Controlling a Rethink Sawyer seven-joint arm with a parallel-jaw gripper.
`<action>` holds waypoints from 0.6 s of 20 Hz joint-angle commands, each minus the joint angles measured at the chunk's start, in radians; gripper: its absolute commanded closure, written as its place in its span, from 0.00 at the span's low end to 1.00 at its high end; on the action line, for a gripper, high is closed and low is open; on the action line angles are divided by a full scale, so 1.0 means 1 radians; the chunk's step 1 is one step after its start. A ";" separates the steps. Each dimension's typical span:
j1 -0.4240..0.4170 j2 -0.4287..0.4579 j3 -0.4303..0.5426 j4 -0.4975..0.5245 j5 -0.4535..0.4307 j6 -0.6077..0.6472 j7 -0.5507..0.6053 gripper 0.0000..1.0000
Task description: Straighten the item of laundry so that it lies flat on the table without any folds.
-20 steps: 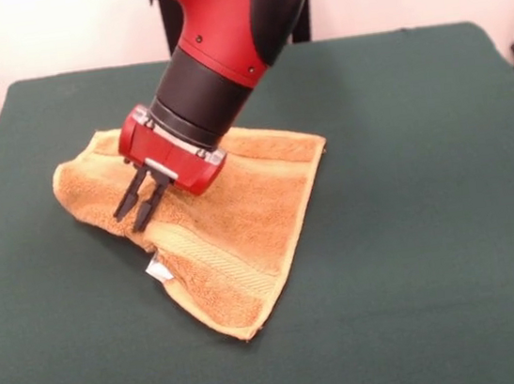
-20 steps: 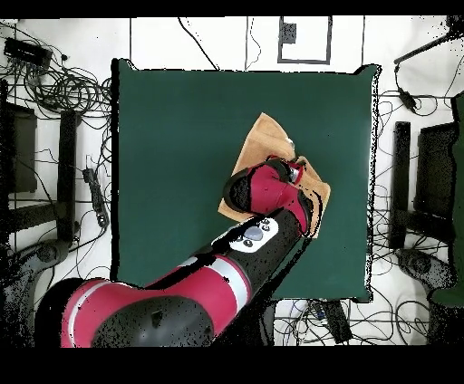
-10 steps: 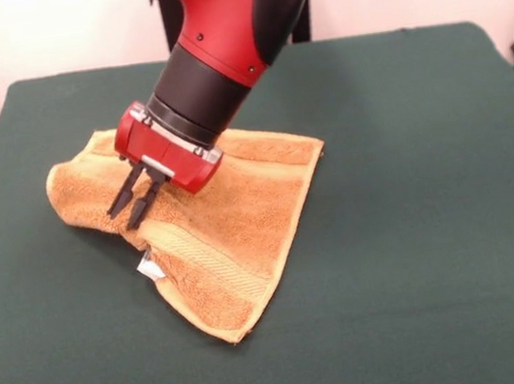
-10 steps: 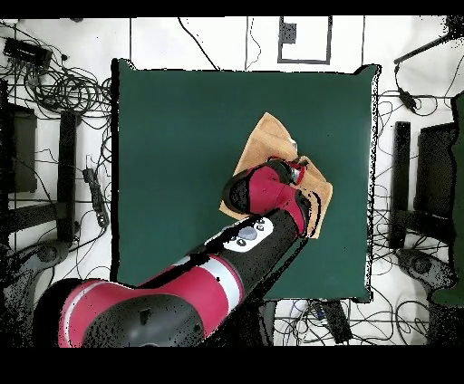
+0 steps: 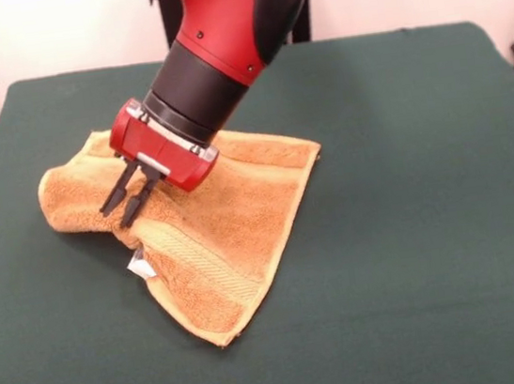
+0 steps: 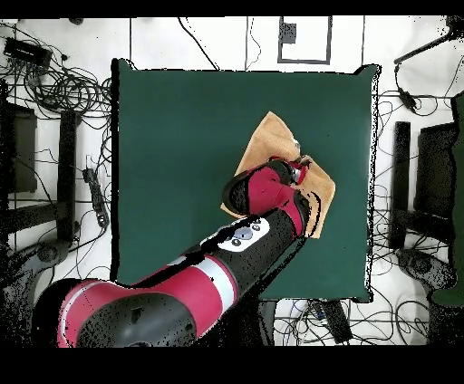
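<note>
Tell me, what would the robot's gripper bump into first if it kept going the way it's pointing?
Most likely the towel: the gripper points down at its bunched edge, fingertips apparently already touching.

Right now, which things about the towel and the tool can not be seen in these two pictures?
- Overhead view: the arm covers much of the towel and the whole tool.
- Front view: the tool and wrist hide the towel behind them; whether cloth is pinched is unclear.
- The white tag is too small to read.

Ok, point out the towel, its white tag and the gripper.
towel [image 5: 232, 214]: front view, middle of the cloth.
white tag [image 5: 138, 264]: front view, the tag itself.
gripper [image 5: 118, 215]: front view, between its fingertips.
</note>
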 commanded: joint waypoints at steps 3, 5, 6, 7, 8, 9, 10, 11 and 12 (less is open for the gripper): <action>0.042 0.029 0.003 -0.060 0.005 -0.054 0.127 1.00; 0.044 0.032 0.000 -0.059 0.011 -0.056 0.133 1.00; 0.046 0.034 -0.004 -0.059 0.013 -0.057 0.134 1.00; 0.047 0.035 -0.007 -0.059 0.013 -0.059 0.134 1.00; 0.048 0.037 -0.011 -0.060 0.015 -0.060 0.134 1.00; 0.051 0.041 -0.018 -0.062 0.016 -0.061 0.134 1.00; 0.052 0.043 -0.021 -0.063 0.016 -0.061 0.133 1.00; 0.054 0.047 -0.026 -0.064 0.016 -0.065 0.132 1.00; 0.055 0.051 -0.032 -0.065 0.015 -0.069 0.132 1.00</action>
